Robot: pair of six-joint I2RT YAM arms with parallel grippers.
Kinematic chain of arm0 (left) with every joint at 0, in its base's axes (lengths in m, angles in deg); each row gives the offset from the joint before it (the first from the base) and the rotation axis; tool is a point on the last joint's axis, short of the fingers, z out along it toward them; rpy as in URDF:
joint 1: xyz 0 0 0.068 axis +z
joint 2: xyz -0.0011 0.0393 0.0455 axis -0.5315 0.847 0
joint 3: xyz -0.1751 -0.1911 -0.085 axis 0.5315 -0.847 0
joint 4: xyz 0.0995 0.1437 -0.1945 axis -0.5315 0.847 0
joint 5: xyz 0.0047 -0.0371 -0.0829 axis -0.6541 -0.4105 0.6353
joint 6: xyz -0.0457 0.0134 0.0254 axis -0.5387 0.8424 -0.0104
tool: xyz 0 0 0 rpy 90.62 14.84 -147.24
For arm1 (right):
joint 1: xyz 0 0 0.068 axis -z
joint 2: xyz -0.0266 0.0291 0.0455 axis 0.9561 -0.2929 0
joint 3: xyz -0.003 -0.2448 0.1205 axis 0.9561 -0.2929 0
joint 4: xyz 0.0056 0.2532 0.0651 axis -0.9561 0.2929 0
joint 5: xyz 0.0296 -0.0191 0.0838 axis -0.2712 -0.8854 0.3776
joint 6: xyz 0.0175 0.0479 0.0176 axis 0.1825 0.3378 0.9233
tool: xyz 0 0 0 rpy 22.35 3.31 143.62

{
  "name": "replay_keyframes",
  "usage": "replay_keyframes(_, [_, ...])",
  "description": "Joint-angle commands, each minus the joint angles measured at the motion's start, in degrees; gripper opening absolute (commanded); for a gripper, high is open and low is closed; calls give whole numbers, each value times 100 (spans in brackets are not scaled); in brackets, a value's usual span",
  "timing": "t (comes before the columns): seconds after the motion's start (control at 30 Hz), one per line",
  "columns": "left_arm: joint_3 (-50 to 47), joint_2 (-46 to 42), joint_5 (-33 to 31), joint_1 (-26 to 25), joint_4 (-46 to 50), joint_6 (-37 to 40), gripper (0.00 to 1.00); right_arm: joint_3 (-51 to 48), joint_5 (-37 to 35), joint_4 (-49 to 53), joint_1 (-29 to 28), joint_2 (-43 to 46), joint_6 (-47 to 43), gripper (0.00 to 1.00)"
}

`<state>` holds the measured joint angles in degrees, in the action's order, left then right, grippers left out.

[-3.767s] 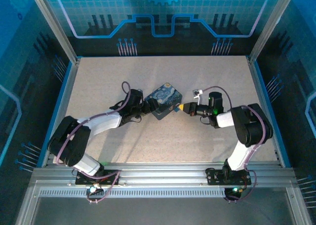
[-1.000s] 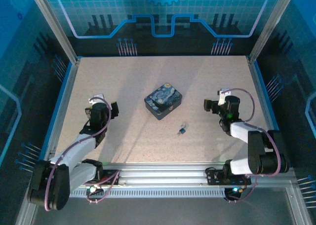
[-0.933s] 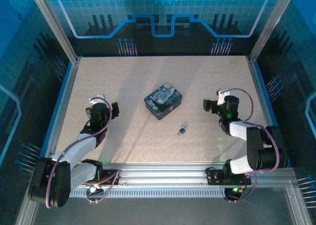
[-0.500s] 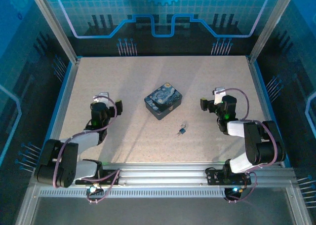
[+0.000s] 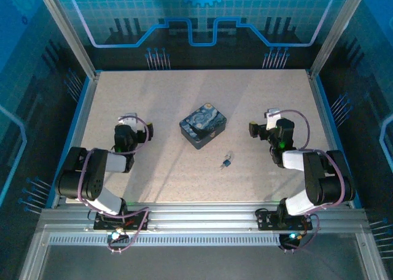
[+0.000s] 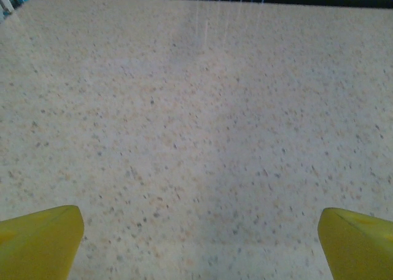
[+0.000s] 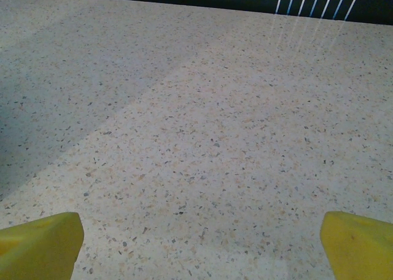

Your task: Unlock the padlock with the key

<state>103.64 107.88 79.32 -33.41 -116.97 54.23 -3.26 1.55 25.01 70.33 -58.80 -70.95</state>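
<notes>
The padlock (image 5: 226, 163) is lying on the speckled table (image 5: 184, 96) a little toward the near edge from the centre, out in the open between the two arms and touched by neither. A thin silvery bit is sticking out of its far end, but from above I cannot tell whether that is the shackle or the key; it is too small to make out. Just beyond it, toward the back, a blue-and-yellow painted tin (image 5: 203, 125) is sitting at an angle, near the padlock but apart from it. The left gripper (image 5: 131, 128) is hovering low over the left side of the table, well away from the padlock, and its wrist view is showing the left gripper (image 6: 198, 237) with its yellow fingertips (image 6: 40, 237) spread wide over bare tabletop, holding nothing. The right gripper (image 5: 268, 126) is doing the same on the right side, its yellow fingertips (image 7: 356, 243) also standing far apart with nothing between them.
</notes>
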Motion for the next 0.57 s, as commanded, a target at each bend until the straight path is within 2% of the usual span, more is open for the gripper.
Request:
replay_keyframes(0.0, [94,-33,172,69,-135,-91,99,-30,20,-151,-79,-27,-80,100])
replay_keyframes(0.53, [88,-24,165,69,-156,-82,99,-30,24,-144,-71,-27,-77,100])
